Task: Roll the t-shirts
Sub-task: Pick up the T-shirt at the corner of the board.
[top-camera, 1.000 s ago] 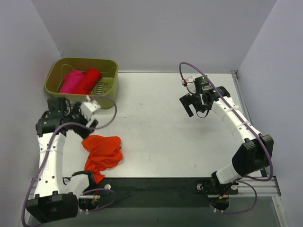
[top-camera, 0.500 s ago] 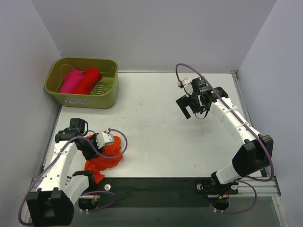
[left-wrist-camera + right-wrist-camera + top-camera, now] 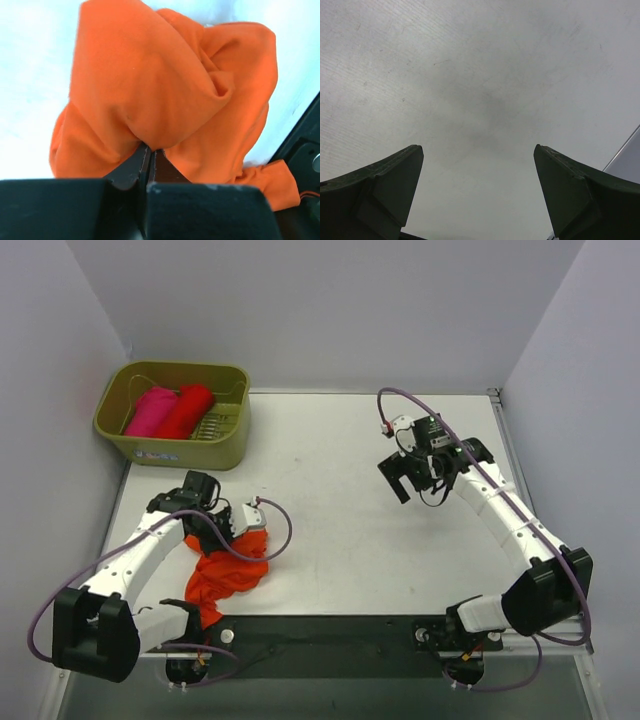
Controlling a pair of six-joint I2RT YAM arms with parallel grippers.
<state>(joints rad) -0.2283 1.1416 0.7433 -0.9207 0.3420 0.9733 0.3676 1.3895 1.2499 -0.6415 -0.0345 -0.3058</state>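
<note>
The left gripper (image 3: 238,536), which was being carried open beside the basket (image 3: 180,452) a second ago, is now starting to lift and drag the orange-red t-shirt (image 3: 226,575) with its jaws drawn fully together. In the left wrist view a fold of the cloth is being pinched between the two fingers in the middle of the heap. The shirt is being kept as a crumpled heap at the near left of the table (image 3: 340,530), close to the front edge, with one end trailing towards the dark strip there, and its outline is being altered only slightly from a second ago. The right gripper (image 3: 400,478) is being held wide open and empty above bare table on the right, well apart from the cloth, much as before. The deeper red t-shirt (image 3: 190,410) and the magenta pink t-shirt (image 3: 150,412) are being left side by side in the basket, apparently rolled already. The newly made grasp suggests that the crumpled shirt is being readied for spreading flat, and that its rolling is not yet being begun.
</note>
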